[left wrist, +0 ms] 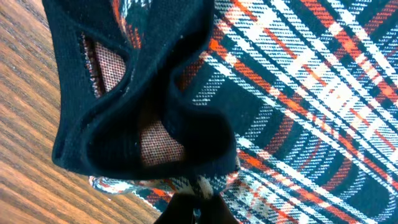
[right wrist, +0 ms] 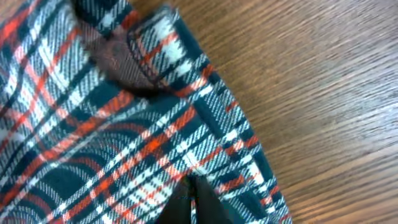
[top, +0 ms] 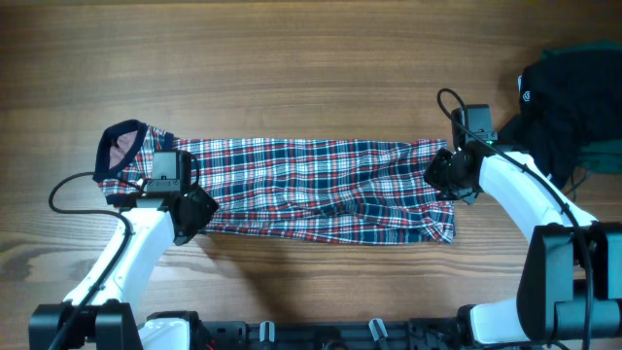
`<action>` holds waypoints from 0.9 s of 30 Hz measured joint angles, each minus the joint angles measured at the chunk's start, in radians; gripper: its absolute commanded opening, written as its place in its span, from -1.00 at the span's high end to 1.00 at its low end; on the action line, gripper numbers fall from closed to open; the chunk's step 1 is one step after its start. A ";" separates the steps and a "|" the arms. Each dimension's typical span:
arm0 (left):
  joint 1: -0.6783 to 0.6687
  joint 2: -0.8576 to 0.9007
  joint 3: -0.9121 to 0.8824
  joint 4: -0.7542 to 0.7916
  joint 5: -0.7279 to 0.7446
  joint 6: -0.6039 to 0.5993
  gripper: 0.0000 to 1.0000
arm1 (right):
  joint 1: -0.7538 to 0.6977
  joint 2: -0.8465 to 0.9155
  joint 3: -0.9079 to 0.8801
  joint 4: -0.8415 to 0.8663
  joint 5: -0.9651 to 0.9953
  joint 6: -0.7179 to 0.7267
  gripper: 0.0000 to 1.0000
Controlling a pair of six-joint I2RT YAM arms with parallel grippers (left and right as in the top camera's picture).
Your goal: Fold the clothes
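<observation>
I counted two garments on the single wooden tabletop (top: 292,58): one red, navy and white plaid shirt (top: 321,190) and one black garment (top: 554,107) bearing one small white logo (top: 526,95). Whether the dark green cloth (top: 588,51) beside it made a third, I could not tell. I had two tools: one left tool (top: 190,209), one right tool (top: 442,175).

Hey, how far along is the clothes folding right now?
Done: the plaid shirt looks already narrowed into a long strip across the table. In hand: the left end effector appears to pinch one end of it; the right end effector is moving over it, empty. Left: folding that strip shorter, and the black garment, which lies crumpled at the far right, untouched.
</observation>
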 measured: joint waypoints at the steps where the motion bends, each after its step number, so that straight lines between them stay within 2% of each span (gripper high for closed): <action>1: 0.000 0.000 0.000 0.000 0.000 0.000 0.92 | 0.000 0.000 0.002 -0.006 -0.019 -0.014 0.68; 2: 0.000 0.000 0.000 0.000 0.001 0.000 0.92 | 0.000 0.000 0.007 -0.016 -0.042 -0.036 0.45; 3: 0.000 0.000 0.000 0.000 0.003 0.000 0.92 | 0.000 0.000 0.018 -0.026 -0.075 -0.072 0.13; 4: 0.000 0.000 0.000 -0.001 0.005 0.000 0.92 | 0.000 -0.005 0.038 -0.045 -0.117 -0.110 -0.04; 7: 0.000 0.000 0.000 -0.002 0.008 0.001 0.92 | 0.004 -0.051 0.090 -0.147 -0.202 -0.163 -0.11; 12: 0.000 0.000 0.000 0.001 0.014 0.001 0.92 | 0.005 -0.090 0.103 -0.300 -0.282 -0.131 -0.12; 19: 0.000 0.000 0.000 0.002 0.014 0.008 0.92 | 0.005 -0.090 0.031 -0.252 -0.411 -0.074 -0.13; 23: 0.000 0.000 0.000 0.002 0.014 0.007 0.92 | 0.005 -0.090 0.030 -0.227 -0.451 -0.060 -0.56; 24: 0.000 0.000 0.000 0.002 0.015 0.007 0.92 | 0.005 -0.090 0.029 -0.234 -0.464 -0.057 -0.76; 27: 0.000 0.000 0.000 0.003 0.015 0.007 0.92 | 0.005 -0.090 0.028 -0.268 -0.479 -0.049 -0.81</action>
